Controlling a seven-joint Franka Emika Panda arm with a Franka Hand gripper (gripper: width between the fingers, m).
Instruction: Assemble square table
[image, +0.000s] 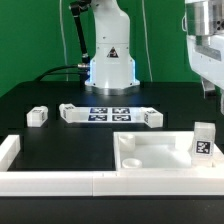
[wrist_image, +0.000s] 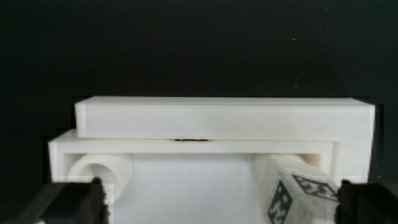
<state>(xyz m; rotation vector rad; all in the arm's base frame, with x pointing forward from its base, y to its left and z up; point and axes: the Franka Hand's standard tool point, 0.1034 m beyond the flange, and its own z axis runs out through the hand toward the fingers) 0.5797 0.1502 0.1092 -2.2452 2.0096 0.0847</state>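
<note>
The square table's white top (image: 150, 150) lies rimmed face up at the front of the exterior view's right. One tagged leg (image: 203, 142) stands upright in its corner on that side. Three more legs lie on the black table: one (image: 38, 116) at the exterior view's left, and two (image: 70, 112) (image: 150, 117) at the ends of the marker board. My gripper (image: 209, 92) hangs open well above the top and the upright leg, holding nothing. In the wrist view the top (wrist_image: 187, 185) and the tagged leg (wrist_image: 299, 195) show between my dark fingertips (wrist_image: 63, 205); the gripper (wrist_image: 214, 212) touches neither.
The marker board (image: 110, 113) lies flat in the middle of the table. A long low white border rail (image: 60, 182) runs along the front edge and turns up at the exterior view's left; it shows beyond the top in the wrist view (wrist_image: 214, 115). The robot base (image: 110, 60) stands behind.
</note>
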